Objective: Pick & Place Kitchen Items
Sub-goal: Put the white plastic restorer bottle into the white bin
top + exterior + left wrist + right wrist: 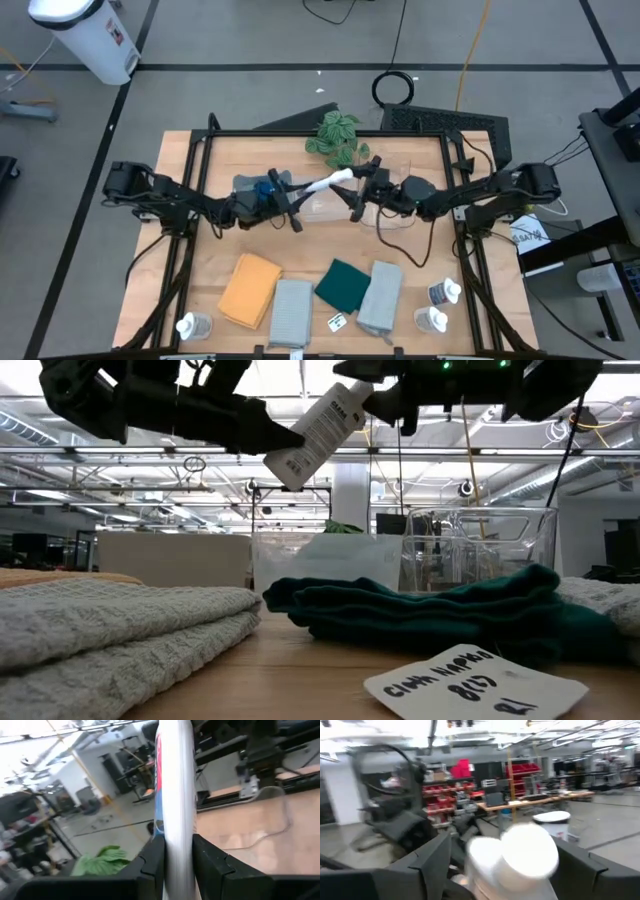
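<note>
A white squeeze bottle hangs in the air between my two grippers, above the clear bins; it also shows in the low view. My left gripper is shut on its lower end. My right gripper is open, with one finger on each side of the bottle's white cap; I cannot tell whether they touch it. Orange, grey-blue, dark green and grey-blue folded cloths lie flat near the front edge. My left gripper pinches the bottle's body between its two fingers, near the base end. The fingers come from the table's left side. The bottle is lifted clear and tilted, with its cap end higher and pointing toward the right gripper.
Two clear bins stand mid-table under the grippers. A green plant stands at the far edge. Other white bottles stand at the front left and front right. A paper tag lies by the cloths.
</note>
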